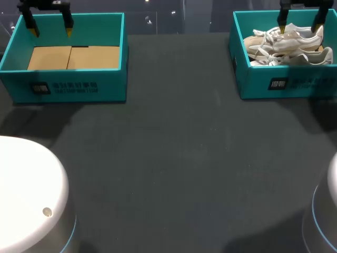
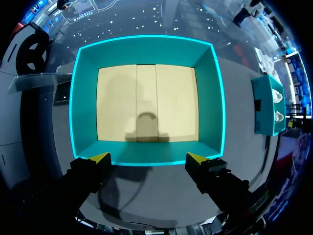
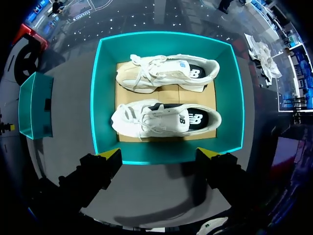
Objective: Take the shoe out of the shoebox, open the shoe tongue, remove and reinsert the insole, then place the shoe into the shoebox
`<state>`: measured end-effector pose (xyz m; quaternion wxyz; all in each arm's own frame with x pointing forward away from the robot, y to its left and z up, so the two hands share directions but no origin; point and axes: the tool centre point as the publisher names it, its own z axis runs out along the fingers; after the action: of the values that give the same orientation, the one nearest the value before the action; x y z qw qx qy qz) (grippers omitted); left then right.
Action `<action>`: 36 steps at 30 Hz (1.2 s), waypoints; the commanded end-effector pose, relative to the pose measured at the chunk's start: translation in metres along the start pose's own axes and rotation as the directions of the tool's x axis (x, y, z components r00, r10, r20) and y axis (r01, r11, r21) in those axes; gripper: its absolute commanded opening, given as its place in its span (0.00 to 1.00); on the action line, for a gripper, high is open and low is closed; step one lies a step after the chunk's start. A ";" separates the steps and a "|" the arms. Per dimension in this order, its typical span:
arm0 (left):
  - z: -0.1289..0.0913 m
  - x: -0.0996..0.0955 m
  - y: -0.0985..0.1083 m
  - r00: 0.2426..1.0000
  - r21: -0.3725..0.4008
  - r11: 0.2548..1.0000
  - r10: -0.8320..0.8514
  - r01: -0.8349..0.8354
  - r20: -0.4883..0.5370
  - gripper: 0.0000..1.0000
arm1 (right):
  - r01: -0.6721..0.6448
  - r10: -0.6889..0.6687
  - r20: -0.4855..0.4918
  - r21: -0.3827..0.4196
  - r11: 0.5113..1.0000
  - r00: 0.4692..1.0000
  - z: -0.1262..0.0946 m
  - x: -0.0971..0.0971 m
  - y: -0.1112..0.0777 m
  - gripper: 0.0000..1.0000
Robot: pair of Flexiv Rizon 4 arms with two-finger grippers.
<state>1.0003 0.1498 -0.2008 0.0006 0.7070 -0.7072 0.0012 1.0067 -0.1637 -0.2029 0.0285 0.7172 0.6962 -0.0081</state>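
Item 1, tabletop (image 1: 174, 147): dark, matte; it carries two teal boxes at the far edge, well apart.

Item 2, left shoebox (image 1: 68, 84): open-topped, at my far left. I see only its tan cardboard floor inside.

Item 3, right shoebox (image 1: 253, 79): open-topped, at my far right. It holds the pair, which lies on a cardboard floor.

Item 4, far shoe (image 3: 166, 72): white and cream lace-up trainer, lying along the box wall farthest from my right end effector, toe toward my left.

Item 5, near shoe (image 3: 164, 117): same make, just beside the far shoe and parallel to it, toe toward the same end. The dark interior is visible at the heel opening. I cannot tell whether the two shoes touch.

Item 6, left end effector (image 1: 51, 29): hangs above the left shoebox, fingers spread wide and holding nothing, yellow tips over the box's near wall in the wrist view.

Item 7, right end effector (image 1: 300, 25): hangs above the right shoebox and the pair, fingers spread wide, nothing between them, clear of both shoes.

Item 8, arm bases: the white rounded left base (image 1: 26, 190) and the right base (image 1: 329, 211) sit at the near corners.
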 end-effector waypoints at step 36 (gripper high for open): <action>0.000 0.000 0.000 1.000 -0.001 1.000 0.000 0.000 0.001 1.00 | -0.187 0.184 0.095 0.022 0.982 0.978 0.099 -0.136 0.027 0.99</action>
<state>1.0003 0.1499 -0.2008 0.0006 0.7070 -0.7072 0.0012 1.0244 -0.3031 -0.2879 0.0558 0.7779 0.6242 -0.0463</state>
